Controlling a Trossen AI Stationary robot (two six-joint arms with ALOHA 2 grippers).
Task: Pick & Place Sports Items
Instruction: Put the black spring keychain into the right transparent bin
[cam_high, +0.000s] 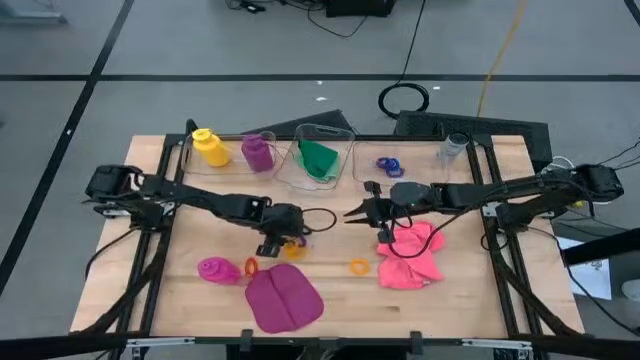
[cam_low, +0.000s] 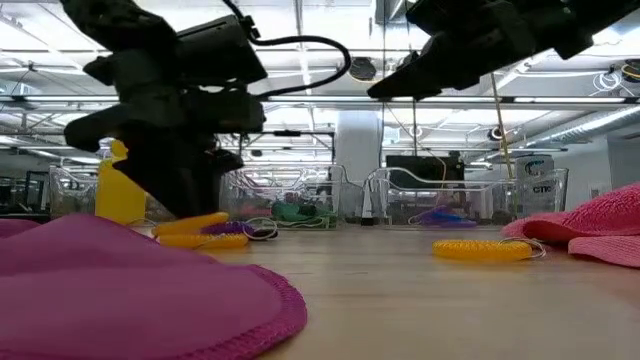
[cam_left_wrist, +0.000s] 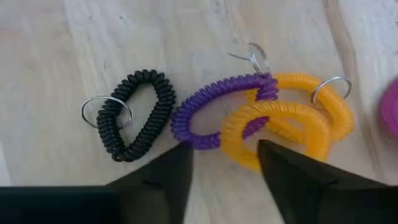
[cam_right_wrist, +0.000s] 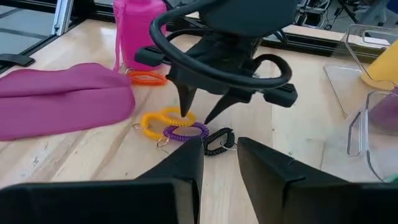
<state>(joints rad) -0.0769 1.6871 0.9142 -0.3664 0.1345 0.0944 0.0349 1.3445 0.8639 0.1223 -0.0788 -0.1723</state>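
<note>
Coil rings lie bunched near the middle of the wooden table (cam_high: 330, 290), and the left gripper (cam_left_wrist: 224, 158) hangs right over them with its two dark fingers spread apart and nothing between them; in the left wrist view the fingertips stand on either side of a yellow ring (cam_left_wrist: 283, 121) that is tangled with a purple ring (cam_left_wrist: 211, 112), while a black ring (cam_left_wrist: 140, 115) sits just beside that pair, apart from it. The right wrist view shows the same cluster under the left gripper's tips, with the purple ring (cam_right_wrist: 185, 132) between the yellow one (cam_right_wrist: 158, 118) and the black one (cam_right_wrist: 217, 141). The right gripper (cam_high: 352, 212) hovers near the table's centre, just beside the left one, its fingers parted and empty. Below it a pink cloth (cam_high: 410, 255) lies crumpled on the robot's right side of the table, with an orange ring (cam_high: 359, 266) close to it. Toward the front edge a large magenta cloth (cam_high: 283, 298) is spread flat, and a magenta bottle (cam_high: 216, 269) stands upright next to it with a second orange ring (cam_high: 250, 266) touching it. Along the far edge stand clear bins: a yellow bottle (cam_high: 208, 146) in the left one, a purple bottle (cam_high: 258, 152) in the next, a green cloth (cam_high: 319, 159) in the third, and blue rings (cam_high: 389, 165) farther right.
</note>
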